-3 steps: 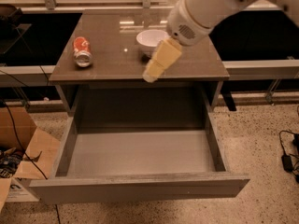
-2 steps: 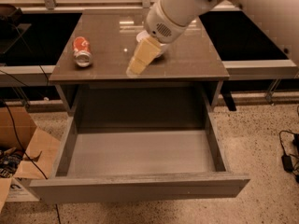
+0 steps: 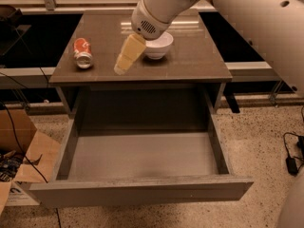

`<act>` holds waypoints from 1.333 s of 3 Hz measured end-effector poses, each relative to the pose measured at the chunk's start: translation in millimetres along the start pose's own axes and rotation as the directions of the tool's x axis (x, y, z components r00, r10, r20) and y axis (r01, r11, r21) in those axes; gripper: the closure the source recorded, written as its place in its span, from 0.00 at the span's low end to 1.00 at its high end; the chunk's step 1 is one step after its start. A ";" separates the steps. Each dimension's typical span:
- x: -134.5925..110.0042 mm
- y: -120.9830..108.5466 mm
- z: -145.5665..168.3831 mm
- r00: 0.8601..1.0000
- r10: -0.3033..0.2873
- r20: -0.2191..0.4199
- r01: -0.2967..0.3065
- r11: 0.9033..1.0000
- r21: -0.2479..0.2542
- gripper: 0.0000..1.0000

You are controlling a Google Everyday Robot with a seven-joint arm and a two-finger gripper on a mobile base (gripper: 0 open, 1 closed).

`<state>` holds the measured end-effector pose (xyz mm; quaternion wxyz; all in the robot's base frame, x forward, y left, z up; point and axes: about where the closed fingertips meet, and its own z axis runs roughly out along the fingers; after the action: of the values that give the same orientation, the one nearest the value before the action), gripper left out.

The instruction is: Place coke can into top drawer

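Gripper: the cream-coloured gripper [image 3: 121, 66] hung tilted over the brown cabinet top [image 3: 194, 63], its tip well above the front part of the surface, near the front edge.
Gripper state: whether it was spread or closed could not be told from this angle; nothing was seen held in it.
Coke can: the coke can [image 3: 82, 52] lay on its side on the cabinet top, in the left part of the view, one silver end turned toward the front edge.
Can against gripper: the can was apart from the gripper tip, off to its side, with a strip of bare top between them; no contact.
Bowl: a white bowl [image 3: 157, 44] stood upright just behind the gripper, partly covered by the wrist of the arm [image 3: 237, 13].
Top drawer: the top drawer [image 3: 137, 192] was pulled far out below the cabinet top, its grey floor bare.
Edges: the can lay near the left and front edges of the top but fully on it.
Floor: a cardboard box [image 3: 28, 151] sat beside the drawer's left wall; dark cables [image 3: 290, 161] lay on the speckled floor at the other side.
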<state>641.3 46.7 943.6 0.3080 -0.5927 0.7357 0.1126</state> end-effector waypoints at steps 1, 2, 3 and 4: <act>-2.7 -1.0 18.7 1.000 0.016 0.020 -0.016 1.000 -0.015 0.00; -21.4 -4.5 56.0 0.997 0.031 0.075 -0.028 0.999 -0.039 0.00; -46.0 -12.0 91.3 0.991 0.028 0.131 -0.020 0.998 -0.068 0.00; -71.1 -21.3 124.1 0.983 0.027 0.183 -0.009 0.995 -0.097 0.00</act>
<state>708.7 163.9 892.1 0.3449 -0.5873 0.7030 0.2049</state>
